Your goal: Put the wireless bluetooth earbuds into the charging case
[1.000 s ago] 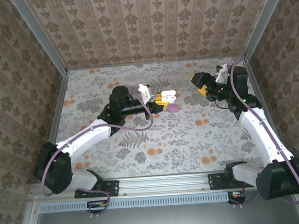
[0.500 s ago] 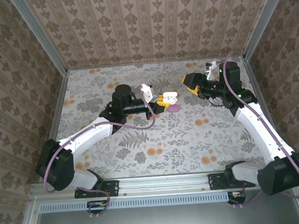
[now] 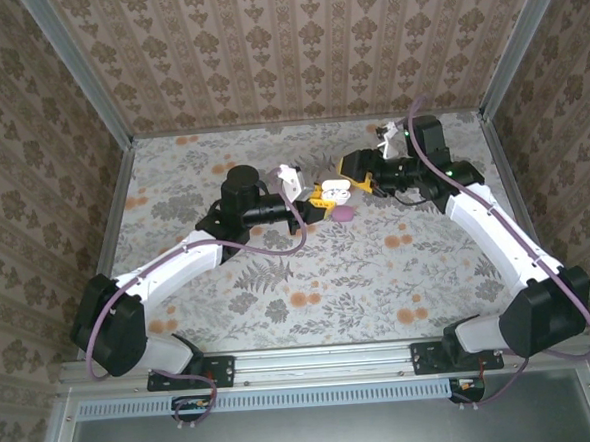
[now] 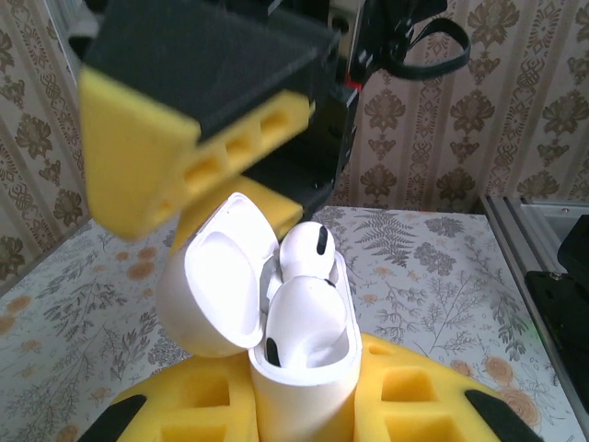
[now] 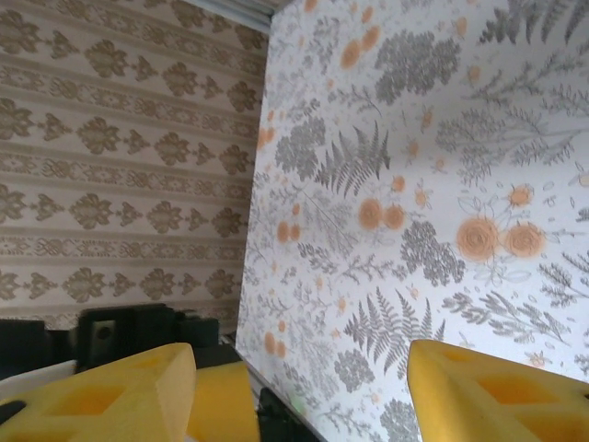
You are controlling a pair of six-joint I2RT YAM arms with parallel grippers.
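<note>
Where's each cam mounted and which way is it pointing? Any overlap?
Top external: above and behind the bases, looking down on the table; both arms, left tool and right tool show.
Left wrist: on the left arm, looking along its own fingers at the open charging case they grip, earbuds inside.
Right wrist: on the right arm, looking past its spread fingers at table and wall.
Shared: top external and left wrist both show the charging case.

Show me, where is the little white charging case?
The charging case stands open at the bottom centre of the left wrist view, clamped in the left gripper, with the right gripper close above it.
</note>
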